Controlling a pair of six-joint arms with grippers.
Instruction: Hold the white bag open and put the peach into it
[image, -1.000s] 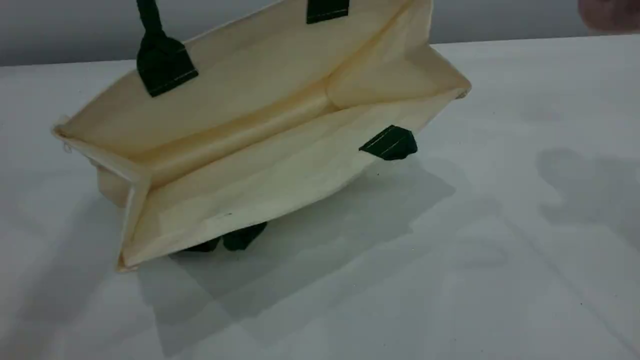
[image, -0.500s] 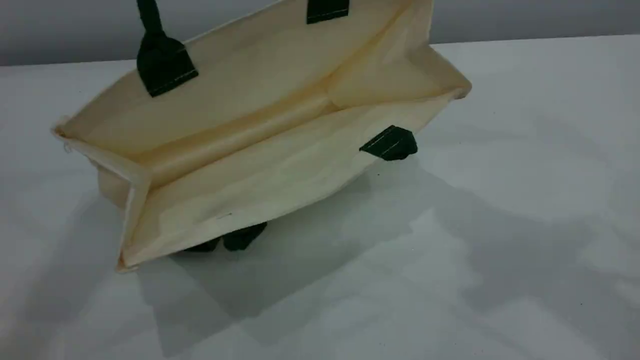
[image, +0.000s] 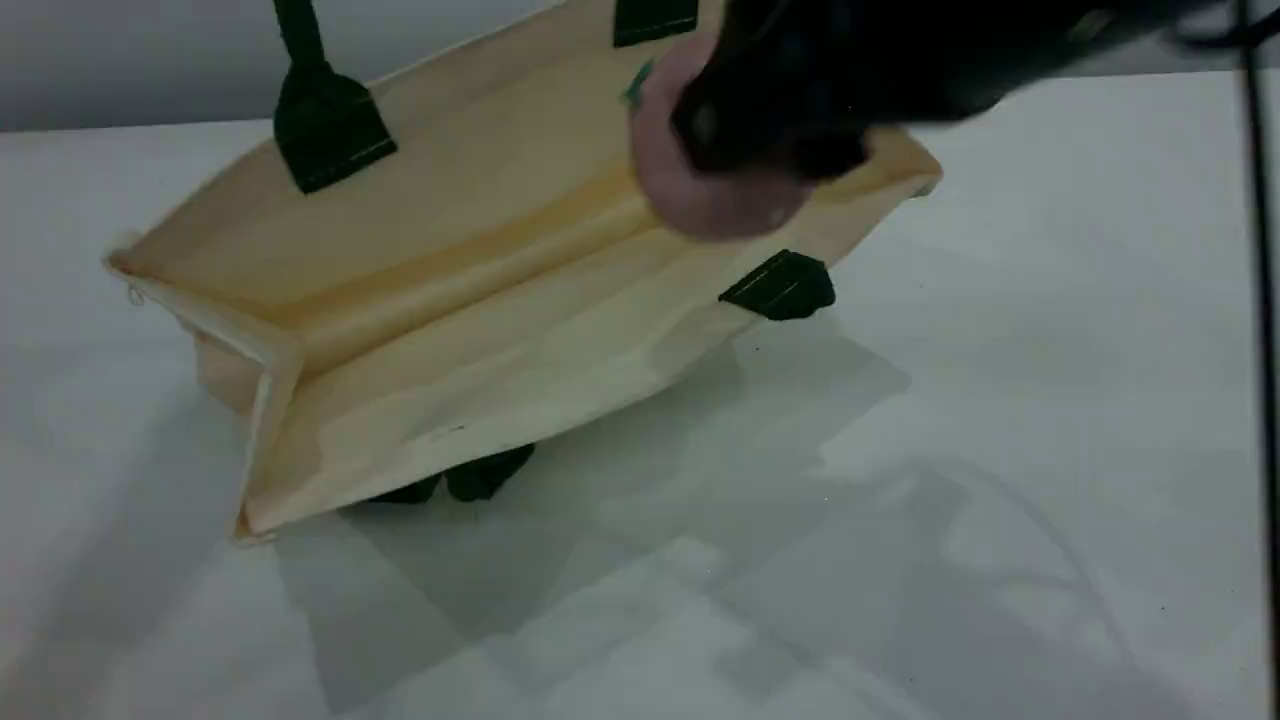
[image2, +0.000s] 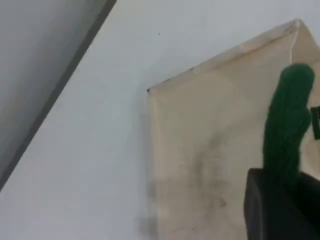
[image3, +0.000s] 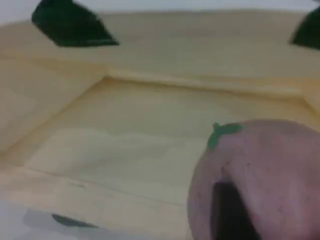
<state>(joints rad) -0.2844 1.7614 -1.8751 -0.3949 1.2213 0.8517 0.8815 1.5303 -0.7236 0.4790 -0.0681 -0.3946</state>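
Note:
The white bag (image: 480, 290) lies tipped toward the camera with its mouth wide open. Its far side is lifted by a dark green rope handle (image: 300, 40) that runs out of the top edge. In the left wrist view, my left gripper (image2: 280, 205) is shut on that handle (image2: 289, 120), beside the bag's smudged outer wall (image2: 210, 150). My right gripper (image: 780, 120) is shut on the dull pink peach (image: 700, 190) and hangs over the right part of the bag's opening. The right wrist view shows the peach (image3: 270, 170) above the bag's inside (image3: 150, 130).
The white table (image: 1000, 450) spreads in front and to the right of the bag. A grey wall (image: 120, 50) runs behind it. A black cable (image: 1262, 300) hangs along the right edge. The bag's other handle (image: 470, 480) peeks out from under its near side.
My right arm has swung in from the upper right with the peach and now hangs over the bag's mouth. The bag and its raised handle have stayed put.

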